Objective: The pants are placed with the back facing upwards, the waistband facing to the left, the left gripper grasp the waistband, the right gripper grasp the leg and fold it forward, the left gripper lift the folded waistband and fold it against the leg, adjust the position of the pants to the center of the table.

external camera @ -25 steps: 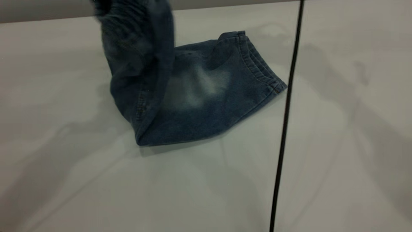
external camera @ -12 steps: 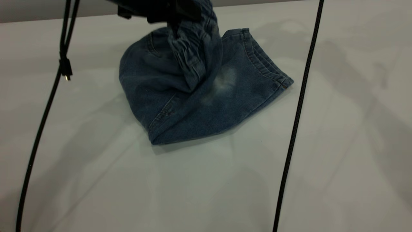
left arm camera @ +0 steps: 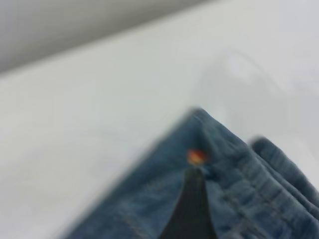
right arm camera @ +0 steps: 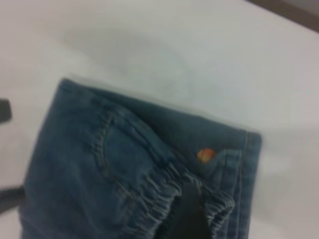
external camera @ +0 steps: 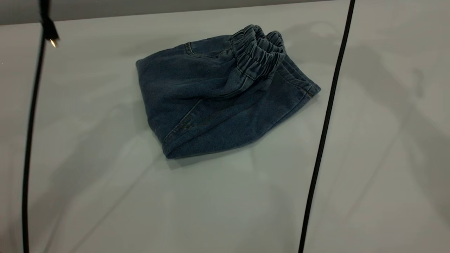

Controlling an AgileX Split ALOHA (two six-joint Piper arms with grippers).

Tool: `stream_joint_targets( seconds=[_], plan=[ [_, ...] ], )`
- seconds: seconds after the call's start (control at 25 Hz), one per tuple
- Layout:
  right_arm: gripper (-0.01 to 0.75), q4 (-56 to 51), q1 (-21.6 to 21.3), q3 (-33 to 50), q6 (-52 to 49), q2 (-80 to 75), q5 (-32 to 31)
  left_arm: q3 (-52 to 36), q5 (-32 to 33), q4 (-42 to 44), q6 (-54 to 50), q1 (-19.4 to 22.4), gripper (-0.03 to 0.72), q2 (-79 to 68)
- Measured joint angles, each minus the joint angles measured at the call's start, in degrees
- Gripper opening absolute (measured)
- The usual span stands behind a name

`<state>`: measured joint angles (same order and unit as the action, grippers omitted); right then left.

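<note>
The pants (external camera: pixel 225 95) lie folded on the worktop (external camera: pixel 105 196), waistband (external camera: pixel 258 52) over the leg (external camera: pixel 246 119). Both wrist views show denim just below each end effector, neither plainly nearer. Whether either is open or closed, I cannot tell.

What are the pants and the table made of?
The pants look like soft blue denim cloth: you can see woven texture, stitched seams and faded, worn-looking colour. The waistband seems to be the same denim gathered over elastic, since it bunches into ruffles. The table has a smooth, plain white matte top with soft shadows; whether it is plastic, laminate or painted wood cannot be told.
</note>
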<state>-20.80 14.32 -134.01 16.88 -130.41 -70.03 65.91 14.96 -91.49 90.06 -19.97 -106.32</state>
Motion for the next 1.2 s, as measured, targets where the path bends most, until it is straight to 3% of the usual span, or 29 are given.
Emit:
stream_joint_targets(
  seconds=[0.24, 0.6, 0.84, 1.2],
  plan=[
    [0.511, -0.43, -0.08, 5.36, -1.83, 7.62, 0.06, -0.04, 1.44, 0.20, -0.10, 0.93, 0.581, 5.16],
    [0.511, -5.46, 1.20, 23.94, 1.25, 18.53, 1.87, -0.04, 1.09, 0.20, -0.10, 4.99, 0.581, 14.96],
    [0.511, -8.97, 7.24, 32.42, 4.95, 13.14, 10.62, -0.04, 1.33, 0.09, -0.82, 8.47, 0.581, 22.42],
    [0.511, -4.24, 17.03, 32.51, 4.12, 3.00, 18.36, -0.04, 1.91, 0.09, -0.82, 8.54, 0.581, 27.08]
  ],
)
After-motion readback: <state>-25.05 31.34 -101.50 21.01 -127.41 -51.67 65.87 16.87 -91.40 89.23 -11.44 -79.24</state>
